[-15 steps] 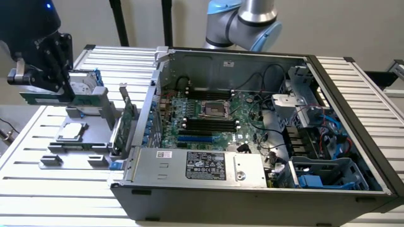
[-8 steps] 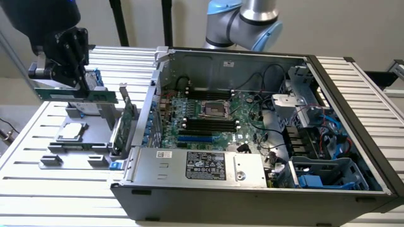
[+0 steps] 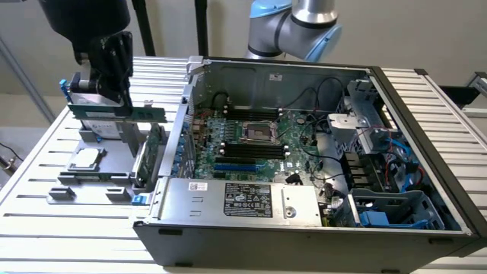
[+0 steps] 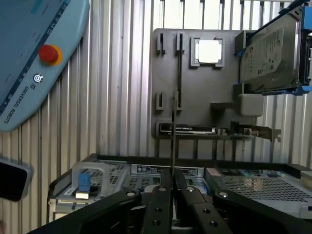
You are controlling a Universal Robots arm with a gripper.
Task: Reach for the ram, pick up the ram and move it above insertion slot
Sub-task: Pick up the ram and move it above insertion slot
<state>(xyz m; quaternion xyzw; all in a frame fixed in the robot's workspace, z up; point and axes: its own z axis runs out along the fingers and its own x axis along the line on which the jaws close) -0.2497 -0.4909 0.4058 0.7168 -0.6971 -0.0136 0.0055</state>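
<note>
Gripper [image 4: 173, 195]: fingers clamped edge-on on ram [image 3: 137, 114], lifted above grey holder tray [image 4: 165, 63], well apart from case [image 3: 304, 222] slots. Risks: thin edge grip, so ram may tilt or slip in transit; may snag hard drive [image 3: 102, 123] beside it.

This looks like a robotics lab or test bench set up for computer assembly. An opened dark grey desktop computer case [image 3: 320, 171] with its green motherboard [image 3: 251, 145] exposed sits on a slatted aluminium worktable [image 3: 45, 228], beside a grey plastic fixture plate [image 3: 88, 177] that holds loose computer parts. A light blue and silver jointed robot arm [image 3: 297, 28] stands behind the case, and a pale blue teach pendant with a red stop button [image 4: 48, 53] lies on the slats.
</note>
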